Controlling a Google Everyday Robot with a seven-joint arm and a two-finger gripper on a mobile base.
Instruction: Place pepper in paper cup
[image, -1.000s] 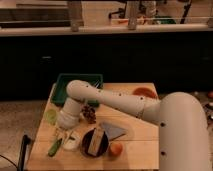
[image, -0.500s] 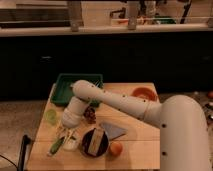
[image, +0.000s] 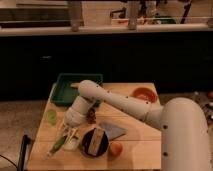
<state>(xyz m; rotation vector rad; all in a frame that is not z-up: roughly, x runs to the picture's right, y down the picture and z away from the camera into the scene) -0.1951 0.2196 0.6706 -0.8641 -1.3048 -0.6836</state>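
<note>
The long green pepper (image: 57, 145) lies slanted at the table's front left, its upper pale end against the white paper cup (image: 72, 144). It sticks out down and to the left of the cup. My gripper (image: 68, 132) hangs just above the cup and the pepper's upper end, at the end of the white arm that reaches in from the right. The arm hides part of the cup's far rim.
A dark round bowl (image: 95, 142) stands right of the cup, with an orange fruit (image: 116, 149) beside it. There are also a grey-blue cloth (image: 115, 131), dark grapes (image: 91, 116), a light-green cup (image: 51, 116), a green tray (image: 67, 90) and an orange bowl (image: 143, 93).
The gripper and the pepper have shifted slightly to the right, towards the white cup. The other objects have not moved.
</note>
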